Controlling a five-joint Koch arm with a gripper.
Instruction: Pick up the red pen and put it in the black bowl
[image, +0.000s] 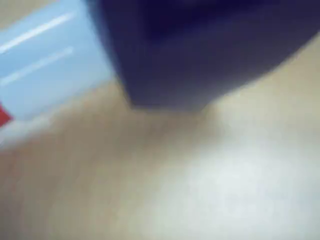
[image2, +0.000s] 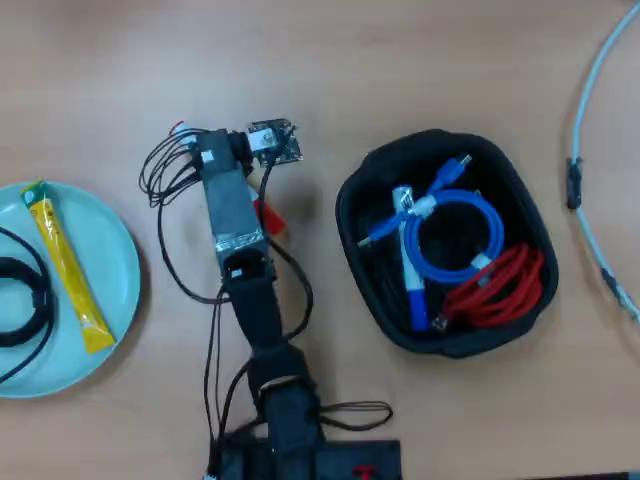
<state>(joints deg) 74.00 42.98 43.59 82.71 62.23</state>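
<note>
In the overhead view my gripper (image2: 256, 203) hangs under the arm's wrist, left of the black bowl (image2: 372, 290) and apart from it. A red end of the red pen (image2: 268, 219) sticks out to the right of the arm, and its other end at the upper left; the rest is hidden beneath it. The wrist view is blurred. There the pen's pale glossy barrel (image: 45, 60) fills the upper left very close to the camera, with a red bit at the left edge. A dark shape beside it at the top looks like a jaw. The gripper appears shut on the pen.
The bowl holds a blue cable (image2: 455, 240), a red cable (image2: 500, 290) and a white marker with blue ends (image2: 410, 262). A light-teal plate (image2: 120, 250) with a yellow sachet (image2: 68, 270) lies at the left. A grey cable (image2: 590, 190) runs along the right edge.
</note>
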